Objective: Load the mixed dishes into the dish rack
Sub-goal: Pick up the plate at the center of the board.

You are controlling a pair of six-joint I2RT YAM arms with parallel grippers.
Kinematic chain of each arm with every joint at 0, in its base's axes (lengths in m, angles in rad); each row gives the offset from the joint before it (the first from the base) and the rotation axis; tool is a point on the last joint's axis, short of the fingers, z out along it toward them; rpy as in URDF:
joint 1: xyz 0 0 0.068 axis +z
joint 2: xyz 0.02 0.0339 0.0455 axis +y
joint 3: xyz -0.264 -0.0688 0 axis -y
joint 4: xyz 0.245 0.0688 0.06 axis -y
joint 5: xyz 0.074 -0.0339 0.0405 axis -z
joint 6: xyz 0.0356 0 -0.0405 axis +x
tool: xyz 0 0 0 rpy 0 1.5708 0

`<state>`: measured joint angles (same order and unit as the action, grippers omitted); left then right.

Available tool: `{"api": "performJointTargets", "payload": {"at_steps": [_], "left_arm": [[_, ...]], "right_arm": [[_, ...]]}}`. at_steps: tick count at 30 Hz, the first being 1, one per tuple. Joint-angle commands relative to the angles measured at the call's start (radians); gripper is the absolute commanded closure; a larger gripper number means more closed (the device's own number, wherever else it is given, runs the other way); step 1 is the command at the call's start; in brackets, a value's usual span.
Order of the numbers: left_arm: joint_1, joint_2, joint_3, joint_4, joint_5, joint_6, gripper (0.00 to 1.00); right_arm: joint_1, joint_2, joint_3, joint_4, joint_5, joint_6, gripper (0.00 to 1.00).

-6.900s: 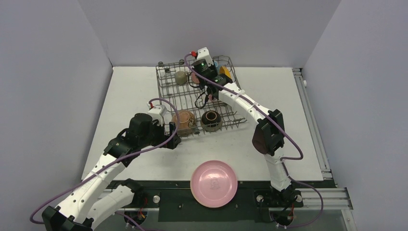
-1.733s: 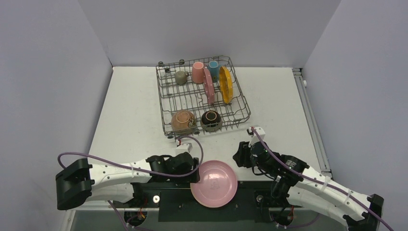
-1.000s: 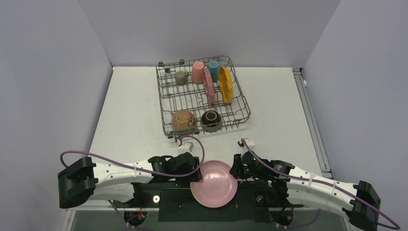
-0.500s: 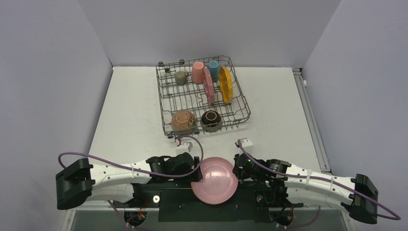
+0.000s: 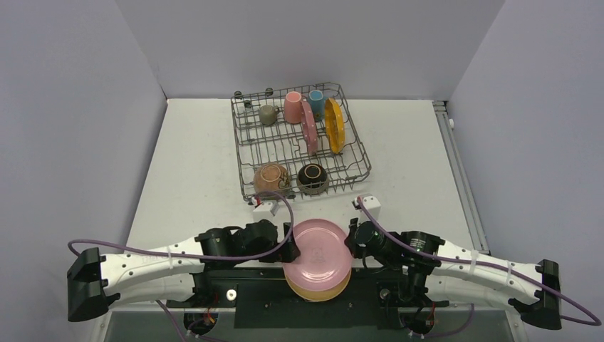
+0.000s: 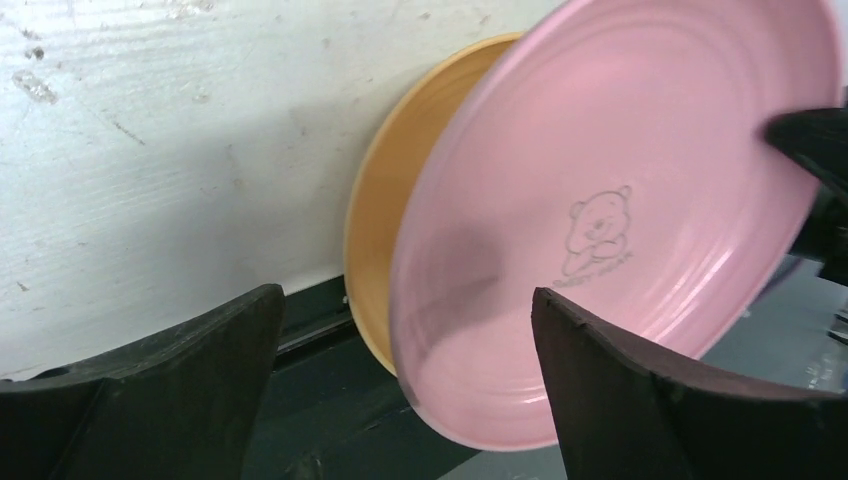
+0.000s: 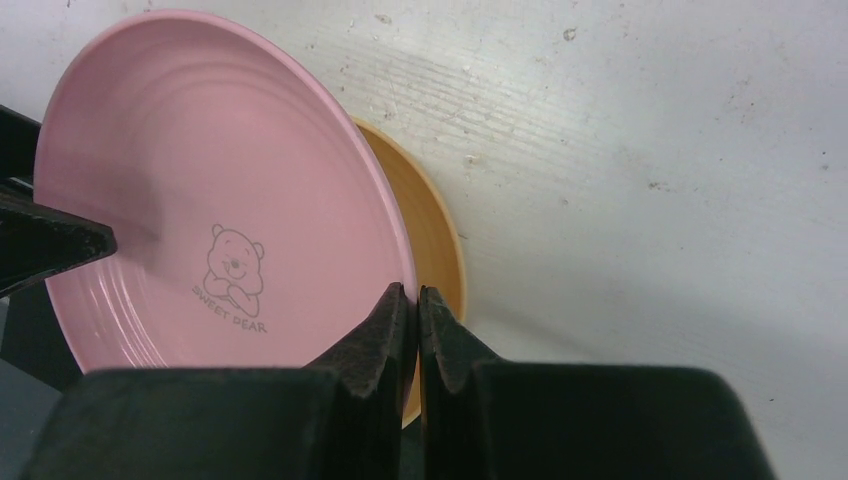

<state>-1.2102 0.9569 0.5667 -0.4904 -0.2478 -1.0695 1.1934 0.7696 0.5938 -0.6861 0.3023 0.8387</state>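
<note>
A pink plate (image 5: 319,249) with a bear print hangs tilted over the table's near edge. My right gripper (image 5: 350,242) is shut on its right rim, seen in the right wrist view as right gripper (image 7: 416,290) pinching the pink plate (image 7: 200,180). An orange plate (image 5: 317,291) lies flat beneath it, also in view as orange plate (image 7: 430,220). My left gripper (image 6: 405,295) is open, its fingers wide on either side of the pink plate's (image 6: 620,200) left edge, apart from it. The dish rack (image 5: 274,146) stands farther back.
The rack holds an upright pink plate (image 5: 308,128), a yellow plate (image 5: 334,125), a terracotta bowl (image 5: 271,179), a dark brown bowl (image 5: 313,178), and pink (image 5: 293,107), blue (image 5: 315,102) and grey-green (image 5: 268,114) cups. Grey walls enclose the table.
My right gripper shut on the pink plate's rim and raised it off the orange plate, which now shows below. My left gripper stayed open and its arm shifted back.
</note>
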Motion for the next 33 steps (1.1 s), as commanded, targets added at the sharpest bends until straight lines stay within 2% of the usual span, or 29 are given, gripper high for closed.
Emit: {"api": "performJointTargets", "payload": {"at_steps": [1,12,21,23,27,28,29,31,33], "left_arm": [[-0.003,-0.067,0.054,-0.013,0.017,0.027,0.09],[-0.002,-0.165,0.043,0.021,0.102,0.022,0.18],[0.001,-0.210,0.010,0.083,0.141,0.011,0.36],[0.003,-0.219,0.008,0.093,0.151,0.011,0.43],[0.012,-0.240,-0.005,0.128,0.169,0.014,0.65],[0.018,-0.244,-0.011,0.140,0.175,0.014,0.74],[0.022,-0.247,-0.014,0.146,0.179,0.015,0.79],[0.039,-0.248,-0.020,0.159,0.192,0.017,0.98],[0.051,-0.250,-0.020,0.168,0.205,0.020,1.00]], "right_arm": [[0.011,-0.015,0.073,0.008,0.044,-0.009,1.00],[0.012,-0.032,0.128,0.044,0.018,-0.021,1.00],[0.012,-0.068,0.153,0.044,0.004,-0.026,1.00],[0.012,-0.073,0.149,0.049,0.003,-0.025,1.00],[0.011,-0.078,0.142,0.052,-0.001,-0.021,1.00],[0.012,-0.083,0.141,0.052,-0.002,-0.020,1.00],[0.012,-0.086,0.139,0.052,-0.002,-0.020,1.00],[0.011,-0.098,0.133,0.053,0.000,-0.016,1.00],[0.010,-0.111,0.125,0.054,0.001,-0.013,1.00]]}}
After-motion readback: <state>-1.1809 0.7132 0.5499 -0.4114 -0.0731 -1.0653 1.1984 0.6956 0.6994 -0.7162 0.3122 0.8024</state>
